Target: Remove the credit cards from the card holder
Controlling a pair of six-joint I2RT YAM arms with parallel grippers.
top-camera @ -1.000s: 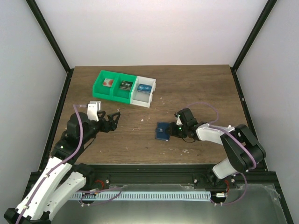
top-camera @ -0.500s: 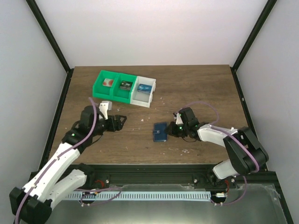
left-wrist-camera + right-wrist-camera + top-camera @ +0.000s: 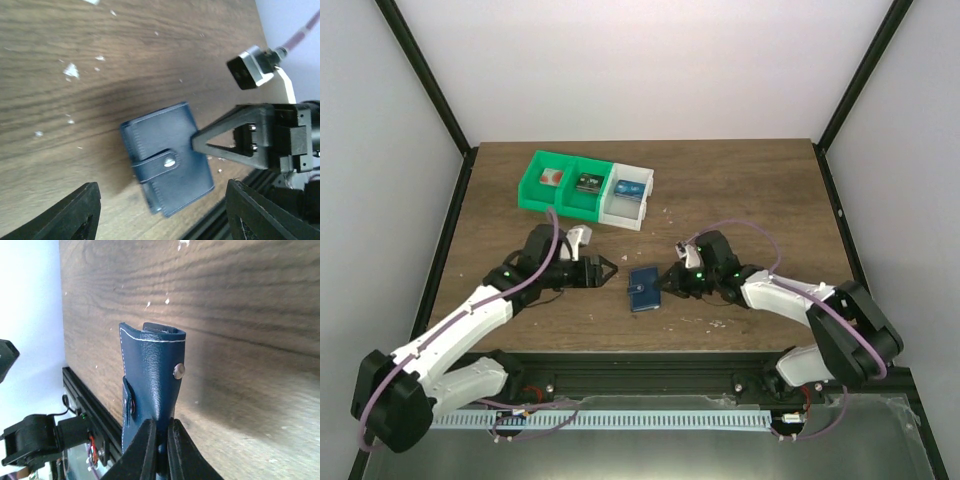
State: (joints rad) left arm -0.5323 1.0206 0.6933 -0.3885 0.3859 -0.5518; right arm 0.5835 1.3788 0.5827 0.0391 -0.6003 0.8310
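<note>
The right gripper [image 3: 159, 440] has its jaws closed narrow on one long edge of the flat dark-blue stitched card holder [image 3: 152, 375], which stands straight out from them, folded shut. The holder's strap [image 3: 152, 162] wraps over its other long edge and is fastened by a silver snap. The left gripper [image 3: 605, 270] has its jaws spread wide with nothing between them. The holder [image 3: 167, 157] lies just ahead of them and centred on their gap, apart from both fingertips [image 3: 82, 210]. Seen from above, the holder [image 3: 643, 288] sits between the two sets of jaws over the brown wood-grain worktop [image 3: 740, 190]. Whether it rests on the wood or hangs just above it cannot be told. White flecks [image 3: 71, 71] dot the wood ahead of the left jaws. Well beyond both sets of jaws, toward the far side, stands a green-and-white three-compartment plastic tray [image 3: 532, 192]. It holds a red-and-white card [image 3: 551, 178] in the left compartment, a dark card [image 3: 588, 182] in the middle one and a blue card [image 3: 627, 187] in the white one.
</note>
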